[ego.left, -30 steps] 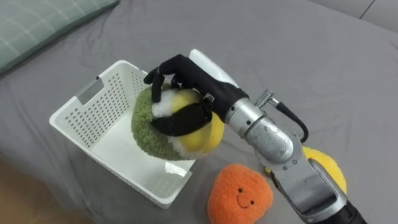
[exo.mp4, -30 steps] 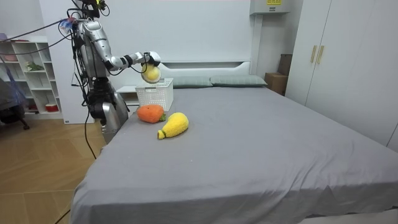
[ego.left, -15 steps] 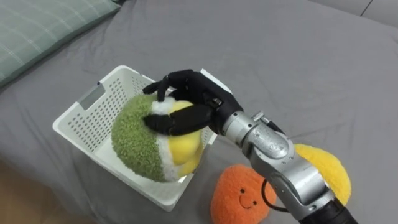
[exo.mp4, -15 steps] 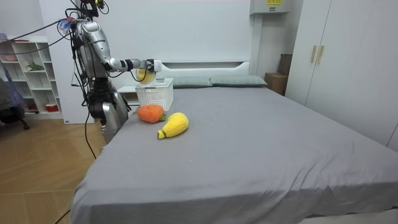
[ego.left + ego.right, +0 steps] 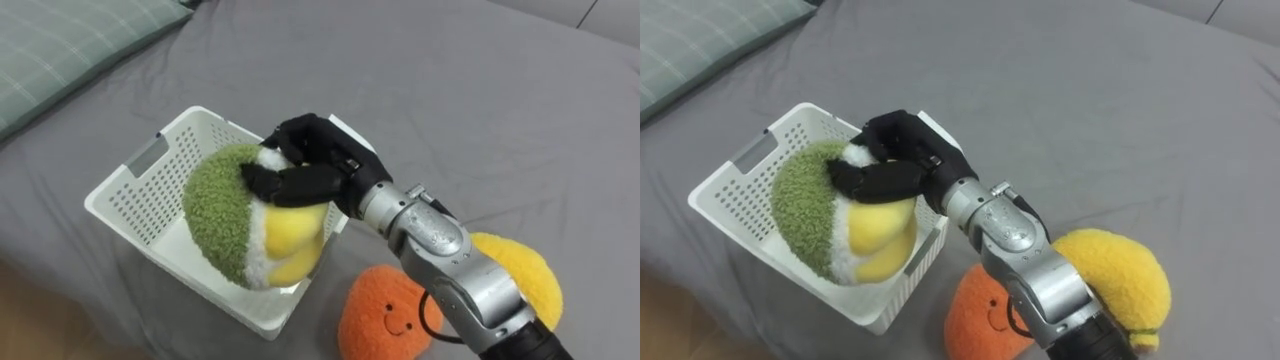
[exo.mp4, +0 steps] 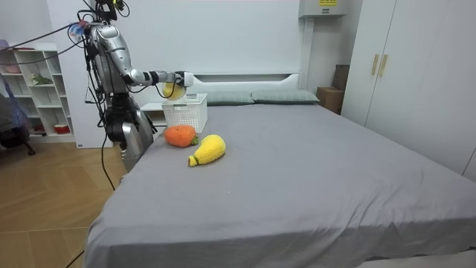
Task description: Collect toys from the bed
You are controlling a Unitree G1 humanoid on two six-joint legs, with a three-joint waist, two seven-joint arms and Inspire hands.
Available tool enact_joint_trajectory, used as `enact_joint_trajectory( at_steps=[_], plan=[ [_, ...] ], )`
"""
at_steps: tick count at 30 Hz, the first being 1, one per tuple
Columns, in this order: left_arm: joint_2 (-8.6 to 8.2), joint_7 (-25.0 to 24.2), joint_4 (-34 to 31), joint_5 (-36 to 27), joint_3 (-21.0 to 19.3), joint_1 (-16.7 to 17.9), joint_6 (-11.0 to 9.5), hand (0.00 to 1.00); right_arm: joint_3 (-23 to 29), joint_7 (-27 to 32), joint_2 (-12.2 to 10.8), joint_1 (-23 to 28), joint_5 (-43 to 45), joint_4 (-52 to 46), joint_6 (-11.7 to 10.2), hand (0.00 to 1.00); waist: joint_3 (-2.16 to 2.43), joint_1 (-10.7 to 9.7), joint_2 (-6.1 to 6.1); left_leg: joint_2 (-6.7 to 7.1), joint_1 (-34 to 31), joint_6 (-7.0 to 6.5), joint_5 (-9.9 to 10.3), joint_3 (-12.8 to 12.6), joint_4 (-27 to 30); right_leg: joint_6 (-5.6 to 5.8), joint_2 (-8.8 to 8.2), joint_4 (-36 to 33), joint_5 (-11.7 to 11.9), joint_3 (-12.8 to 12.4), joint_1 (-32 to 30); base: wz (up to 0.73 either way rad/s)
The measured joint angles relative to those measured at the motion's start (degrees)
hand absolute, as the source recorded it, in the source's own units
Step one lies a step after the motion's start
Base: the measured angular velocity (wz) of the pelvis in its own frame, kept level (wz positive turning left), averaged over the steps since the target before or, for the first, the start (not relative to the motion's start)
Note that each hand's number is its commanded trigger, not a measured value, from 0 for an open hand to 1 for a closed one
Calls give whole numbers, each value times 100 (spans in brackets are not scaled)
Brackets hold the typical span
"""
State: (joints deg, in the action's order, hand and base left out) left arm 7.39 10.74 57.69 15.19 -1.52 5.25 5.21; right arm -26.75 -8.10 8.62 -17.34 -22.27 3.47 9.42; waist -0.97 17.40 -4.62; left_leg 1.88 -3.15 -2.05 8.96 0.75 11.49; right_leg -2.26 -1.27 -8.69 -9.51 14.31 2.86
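Green-and-yellow plush toy point(image 5: 240, 230): centre-left of the eye views, green fuzzy side towards the frame's left, yellow side towards the right. Its lower part sits inside the white basket point(image 5: 125, 190), at the corner nearest the arm. Can't tell whether it touches the basket's bottom.

Right hand point(image 5: 310, 165): black, comes in from the lower right on a silver forearm. Fingers and thumb curled over the top of the toy, clasping it.

Basket: perforated walls, standing on the grey bed sheet point(image 5: 450, 90), left of centre.

Orange plush point(image 5: 385, 315): bottom edge of the frame, just right of the basket, under the forearm, small stitched face showing. Yellow plush point(image 5: 520, 280): lower right, beside the orange one and partly behind the arm.

Checked pillow point(image 5: 70, 45): upper left corner.

Room view: robot stands off the bed's corner at the picture's left, right arm stretched out level over the basket point(image 6: 186, 113). Orange plush point(image 6: 179, 135) and yellow plush point(image 6: 208, 149) lie on the sheet just below it. White shelf point(image 6: 33, 89) at far left, wardrobe doors point(image 6: 416, 74) at far right
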Motion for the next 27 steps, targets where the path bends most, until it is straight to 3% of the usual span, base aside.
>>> enact_joint_trajectory(
  at_steps=[1, 11, 27],
  plan=[
    [0, 0, 0, 0, 0, 0, 0, 0, 0, 1, 0, 0, 0, 1, 0, 10, 0, 0, 0, 0, 0, 0, 0, 0, 0, 0, 0, 0, 0, 0, 0, 0],
    [-2, -1, -1, 0, 1, -1, 0, 0, 0, 73, 0, 0, -1, 7, 0, 0, 11, 0, 12, 0, 22, 0, 0, -3, 2, 0, 0, 0, 0, -3, 0, 0],
    [-2, 10, -27, 2, 4, -3, 1, 0, 1, 190, -2, 0, -248, 34, -13, 0, 3, -30, 61, 1, 81, -4, -2, 3, -19, 1, -3, -3, 1, -4, 51, 0]
  ],
)
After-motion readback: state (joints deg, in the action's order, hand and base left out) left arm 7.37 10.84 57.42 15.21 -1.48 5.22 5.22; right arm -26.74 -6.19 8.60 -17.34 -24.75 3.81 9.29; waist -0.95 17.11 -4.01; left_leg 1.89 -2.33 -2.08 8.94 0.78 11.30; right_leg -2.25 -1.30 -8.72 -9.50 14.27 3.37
